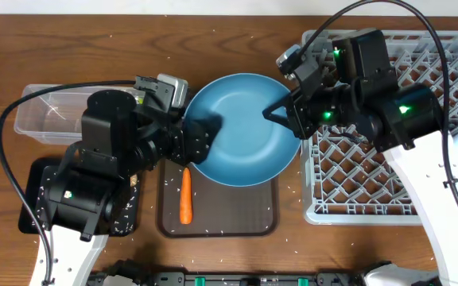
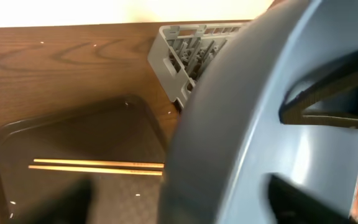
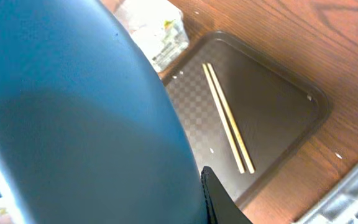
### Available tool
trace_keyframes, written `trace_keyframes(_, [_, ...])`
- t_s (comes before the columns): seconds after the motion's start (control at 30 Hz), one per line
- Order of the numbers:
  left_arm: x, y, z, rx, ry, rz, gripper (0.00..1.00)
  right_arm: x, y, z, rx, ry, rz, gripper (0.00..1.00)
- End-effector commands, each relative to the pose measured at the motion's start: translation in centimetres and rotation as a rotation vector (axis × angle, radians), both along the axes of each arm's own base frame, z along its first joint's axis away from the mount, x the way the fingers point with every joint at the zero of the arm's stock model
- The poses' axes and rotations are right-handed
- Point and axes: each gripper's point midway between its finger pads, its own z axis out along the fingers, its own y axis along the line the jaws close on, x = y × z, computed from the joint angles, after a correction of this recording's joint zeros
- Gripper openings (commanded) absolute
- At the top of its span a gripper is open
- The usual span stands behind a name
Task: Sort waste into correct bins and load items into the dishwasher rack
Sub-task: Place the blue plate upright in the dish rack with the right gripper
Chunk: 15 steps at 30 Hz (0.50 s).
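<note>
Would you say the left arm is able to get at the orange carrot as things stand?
Probably yes. The carrot lies uncovered on the brown tray, out from under the blue plate, and the left gripper, jaws apart, is raised well above the tray.

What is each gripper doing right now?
Left gripper: open, fingers spread beside the blue plate.
Right gripper: closed on the blue plate's rim, holding it.
</note>
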Motion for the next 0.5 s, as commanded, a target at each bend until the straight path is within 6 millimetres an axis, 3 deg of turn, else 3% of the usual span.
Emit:
trace_keyframes(0.0, [0.2,0.3,0.9,0.005,-0.030,0.020,0.98,1.2,-4.3,1.0,-0.080,-0.042,-0.219,0.01])
trace_keyframes(0.1, [0.2,0.3,1.0,0.004,-0.031,0.020,0.98,2.9,-11.1,1.1,-0.222,-0.080,-0.521,0.01])
trace_keyframes(0.23, [0.1,0.4,1.0,0.004,-0.032,0.020,0.98,2.9,-22.6,2.2,-0.479,-0.150,-0.991,0.01])
trace_keyframes(0.33, [0.1,0.4,1.0,0.005,-0.030,0.020,0.98,1.8,-28.7,3.8,-0.661,-0.216,-1.222,0.01])
trace_keyframes(0.47, [-0.1,0.4,0.6,0.010,-0.013,0.020,0.98,0.2,-33.5,5.7,-0.843,-0.280,-1.443,0.01])
